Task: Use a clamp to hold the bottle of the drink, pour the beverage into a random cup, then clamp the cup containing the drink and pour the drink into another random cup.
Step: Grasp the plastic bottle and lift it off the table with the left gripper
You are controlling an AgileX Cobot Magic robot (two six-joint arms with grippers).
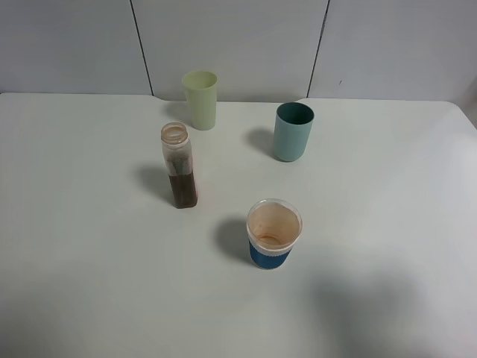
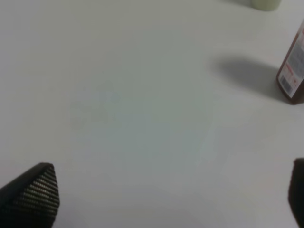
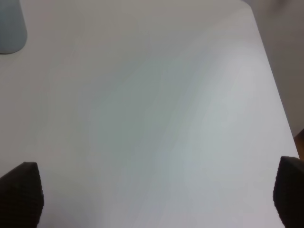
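An uncapped clear bottle (image 1: 179,165) with dark brown drink in its lower part stands upright left of the table's middle. Its lower part also shows in the left wrist view (image 2: 291,71). A pale yellow-green cup (image 1: 200,99) stands at the back. A teal cup (image 1: 293,131) stands back right; its base shows in the right wrist view (image 3: 10,28). A clear cup with a blue band (image 1: 273,233) stands at the front middle. No arm shows in the exterior view. My left gripper (image 2: 171,194) is open and empty above bare table. My right gripper (image 3: 156,194) is open and empty.
The white table (image 1: 89,253) has a grey panelled wall behind it. Its right edge (image 3: 270,80) shows in the right wrist view. The base of the yellow-green cup (image 2: 264,4) shows in the left wrist view.
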